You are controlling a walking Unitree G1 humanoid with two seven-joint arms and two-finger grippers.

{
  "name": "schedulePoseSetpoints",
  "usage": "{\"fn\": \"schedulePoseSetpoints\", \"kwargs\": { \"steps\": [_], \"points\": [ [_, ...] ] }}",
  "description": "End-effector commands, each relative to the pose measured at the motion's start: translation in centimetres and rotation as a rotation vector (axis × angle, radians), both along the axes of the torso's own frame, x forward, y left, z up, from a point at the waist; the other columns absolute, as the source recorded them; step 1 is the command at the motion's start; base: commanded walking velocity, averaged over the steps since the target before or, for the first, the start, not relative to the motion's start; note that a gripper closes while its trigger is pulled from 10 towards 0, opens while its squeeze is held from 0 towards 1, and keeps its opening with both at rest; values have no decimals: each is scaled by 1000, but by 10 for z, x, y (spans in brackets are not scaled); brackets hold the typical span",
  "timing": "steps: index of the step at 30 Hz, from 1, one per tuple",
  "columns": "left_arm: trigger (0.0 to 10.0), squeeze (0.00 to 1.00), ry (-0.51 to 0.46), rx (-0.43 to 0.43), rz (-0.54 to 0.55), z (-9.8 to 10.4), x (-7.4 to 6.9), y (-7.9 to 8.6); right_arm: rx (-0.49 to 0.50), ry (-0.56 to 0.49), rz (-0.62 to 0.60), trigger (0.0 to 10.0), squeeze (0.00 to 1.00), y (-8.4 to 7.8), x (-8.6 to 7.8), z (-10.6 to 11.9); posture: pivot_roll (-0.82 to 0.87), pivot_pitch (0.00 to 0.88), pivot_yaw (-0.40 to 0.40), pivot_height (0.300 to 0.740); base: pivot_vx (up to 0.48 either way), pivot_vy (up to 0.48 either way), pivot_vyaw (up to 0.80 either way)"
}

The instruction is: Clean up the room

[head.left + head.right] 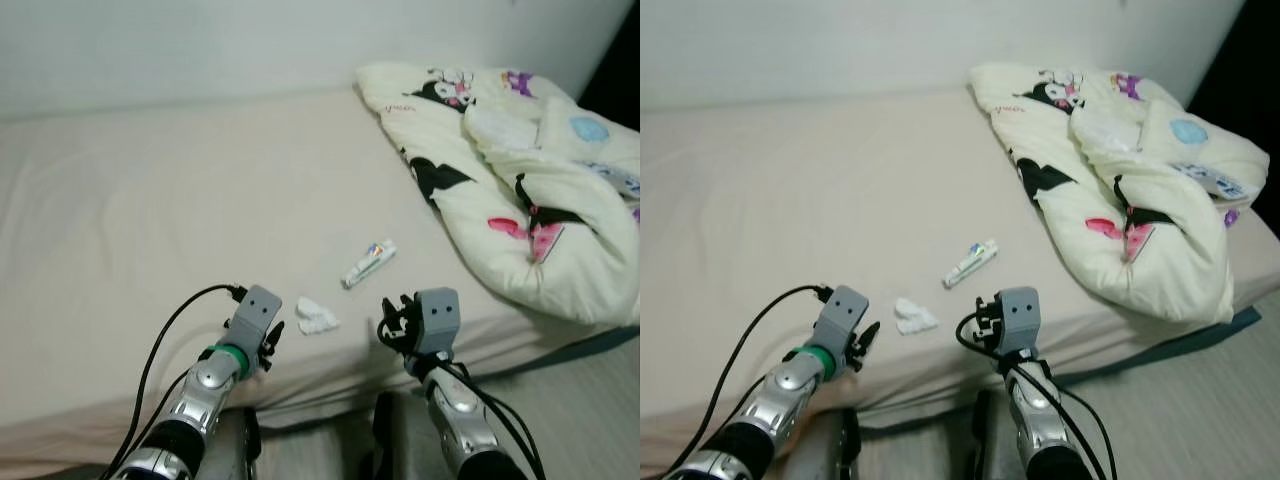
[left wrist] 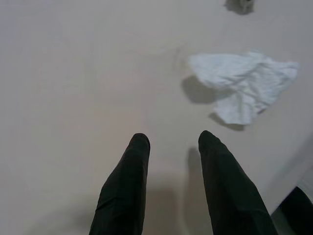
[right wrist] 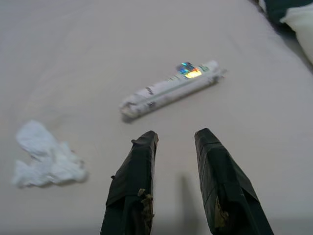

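Across most of the head views lies a bed (image 1: 150, 200) with a plain beige sheet, set against a pale wall (image 1: 200, 40). On its far right corner a cream quilt (image 1: 520, 170) printed with cartoon figures is heaped in loose folds, reaching to the bed's near edge. A strip of grey floor (image 1: 1200, 400) shows past that corner. Both arms reach forward over the near edge of the bed. The left gripper (image 2: 168, 147) hovers low over the sheet with its fingers a little apart and nothing between them; a black cable (image 1: 170, 330) loops from its wrist. The right gripper (image 3: 173, 139) is likewise held above the sheet, fingers parted, empty. Between the two grippers, closer to the left one, rests a crumpled white tissue (image 1: 317, 316), apart from both. Just beyond the right gripper, and further in on the bed than the tissue, lies a small white tube (image 3: 168, 90) with a coloured patch near one end, possibly toothpaste, though its print is too blurred to read. It lies at a slant, near the quilt but not touching it.
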State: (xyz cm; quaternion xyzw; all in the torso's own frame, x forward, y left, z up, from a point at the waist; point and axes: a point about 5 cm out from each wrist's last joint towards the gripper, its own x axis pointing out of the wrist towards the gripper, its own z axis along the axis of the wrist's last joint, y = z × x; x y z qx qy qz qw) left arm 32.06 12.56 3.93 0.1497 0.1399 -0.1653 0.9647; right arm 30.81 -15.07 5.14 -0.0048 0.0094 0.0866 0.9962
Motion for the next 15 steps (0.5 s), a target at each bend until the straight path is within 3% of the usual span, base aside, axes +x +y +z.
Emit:
{"fn": "schedulePoseSetpoints", "kwargs": {
  "steps": [1, 7, 11, 15],
  "points": [
    [10000, 0, 22, 3, 9, -3, -1, 1, 10, 10, -9, 10000, 0, -1, -1, -2, 6, 74, 66, 535, 0, 0, 0],
    [10000, 0, 25, -21, 16, -1, 1, 0, 17, 9, -11, 10000, 0, 0, -1, -2, 7, 74, 69, 515, 0, 0, 0],
    [10000, 0, -5, -100, 24, 8, 5, -7, 25, 8, -9, 10000, 0, 1, -2, -2, 6, 76, 72, 515, 0, 0, 0],
    [10000, 0, 2, -47, -1, 6, 5, -13, 28, 9, -2, 10000, 0, 1, -1, -2, 9, 80, 70, 515, 0, 0, 0]
  ]
}}
